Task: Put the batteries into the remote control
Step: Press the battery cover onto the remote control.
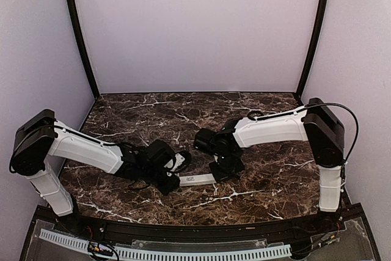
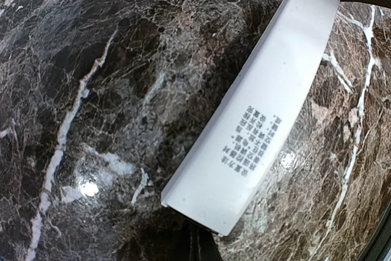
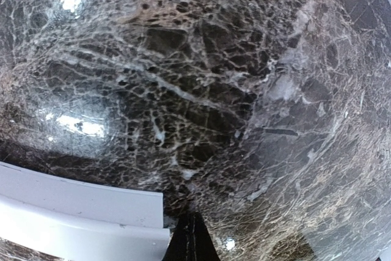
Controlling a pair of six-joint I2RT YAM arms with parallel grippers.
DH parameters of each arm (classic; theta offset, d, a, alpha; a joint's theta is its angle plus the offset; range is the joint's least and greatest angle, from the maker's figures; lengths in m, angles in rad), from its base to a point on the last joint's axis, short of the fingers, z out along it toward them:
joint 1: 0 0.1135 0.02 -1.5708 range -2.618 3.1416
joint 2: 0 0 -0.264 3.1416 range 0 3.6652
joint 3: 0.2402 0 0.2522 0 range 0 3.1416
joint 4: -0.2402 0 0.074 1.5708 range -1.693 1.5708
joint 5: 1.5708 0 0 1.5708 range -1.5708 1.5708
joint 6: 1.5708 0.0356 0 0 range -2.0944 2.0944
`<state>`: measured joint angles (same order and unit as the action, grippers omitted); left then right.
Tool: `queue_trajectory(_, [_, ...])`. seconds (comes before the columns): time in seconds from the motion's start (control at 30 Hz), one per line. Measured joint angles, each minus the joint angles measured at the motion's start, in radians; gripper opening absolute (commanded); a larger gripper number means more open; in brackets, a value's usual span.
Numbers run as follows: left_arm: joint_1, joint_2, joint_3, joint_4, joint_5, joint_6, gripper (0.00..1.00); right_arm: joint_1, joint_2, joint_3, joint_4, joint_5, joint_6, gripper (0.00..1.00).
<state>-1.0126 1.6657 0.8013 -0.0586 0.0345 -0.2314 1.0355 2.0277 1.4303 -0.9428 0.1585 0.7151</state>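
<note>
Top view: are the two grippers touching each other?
Apart. The top view shows the left gripper and right gripper at opposite ends of the remote, its white length between them.

The remote control (image 1: 197, 180) is a slim white bar, stretched lengthwise between the two grippers. One end sits right at the closed tips of the left gripper (image 2: 201, 246), the other just beside the closed tips of the right gripper (image 3: 189, 239). Its upturned face carries a small block of dark print, nearer the left gripper's end.
</note>
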Motion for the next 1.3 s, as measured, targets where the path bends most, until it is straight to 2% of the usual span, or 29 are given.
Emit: queue_trajectory(1.3, [0.0, -0.029, -0.037, 0.019, -0.045, 0.013, 0.0, 0.012, 0.021, 0.023, 0.035, 0.023, -0.022, 0.0])
